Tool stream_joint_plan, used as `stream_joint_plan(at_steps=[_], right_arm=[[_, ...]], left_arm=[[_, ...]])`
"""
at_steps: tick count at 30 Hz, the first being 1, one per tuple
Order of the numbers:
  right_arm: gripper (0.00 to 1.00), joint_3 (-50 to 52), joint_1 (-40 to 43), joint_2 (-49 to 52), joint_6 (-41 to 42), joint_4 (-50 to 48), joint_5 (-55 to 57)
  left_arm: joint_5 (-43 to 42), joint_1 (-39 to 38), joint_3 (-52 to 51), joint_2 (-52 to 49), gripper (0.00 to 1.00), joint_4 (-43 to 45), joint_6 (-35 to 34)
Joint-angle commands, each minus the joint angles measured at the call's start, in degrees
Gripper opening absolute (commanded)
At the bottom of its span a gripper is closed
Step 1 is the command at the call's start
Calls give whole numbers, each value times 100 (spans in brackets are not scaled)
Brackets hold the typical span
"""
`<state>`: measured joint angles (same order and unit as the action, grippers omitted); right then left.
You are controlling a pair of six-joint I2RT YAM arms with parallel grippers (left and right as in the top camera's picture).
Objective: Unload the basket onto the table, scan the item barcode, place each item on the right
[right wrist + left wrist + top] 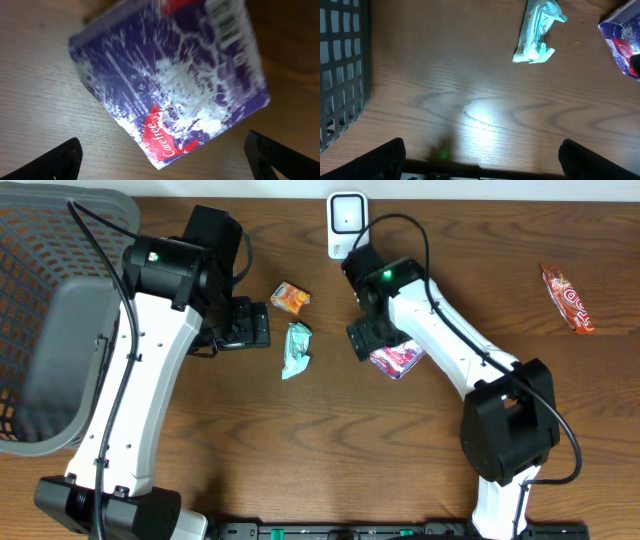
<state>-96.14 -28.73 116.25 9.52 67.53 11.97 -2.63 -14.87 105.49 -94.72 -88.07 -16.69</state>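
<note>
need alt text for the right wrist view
A purple packet with white splashes and a red label fills the view, lying on the wooden table, its barcode at the top right. The open right gripper hangs above it, dark fingertips in the bottom corners.

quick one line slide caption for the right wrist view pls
Open right gripper hovers over a purple packet on the wooden table, barcode facing the camera.

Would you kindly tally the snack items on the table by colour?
Orange packet: 1
Mint-green packet: 1
Purple packet: 1
Red bar: 1
Total: 4
</note>
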Motion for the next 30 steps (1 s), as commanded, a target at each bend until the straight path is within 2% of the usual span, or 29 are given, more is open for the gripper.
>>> stream_joint_plan(at_steps=[1, 11, 24, 30], right_arm=[[99, 334, -9, -81, -103, -83, 11], [99, 914, -9, -81, -101, -144, 9], [99, 1014, -221, -81, -101, -48, -446], [91, 1016, -417, -81, -98, -96, -284]], left_arm=[[33, -2, 37, -37, 98, -11, -7], [33, -2, 37, -37, 98, -13, -4], [33, -2, 37, -37, 98, -13, -4], [35, -2, 37, -37, 98, -13, -4]])
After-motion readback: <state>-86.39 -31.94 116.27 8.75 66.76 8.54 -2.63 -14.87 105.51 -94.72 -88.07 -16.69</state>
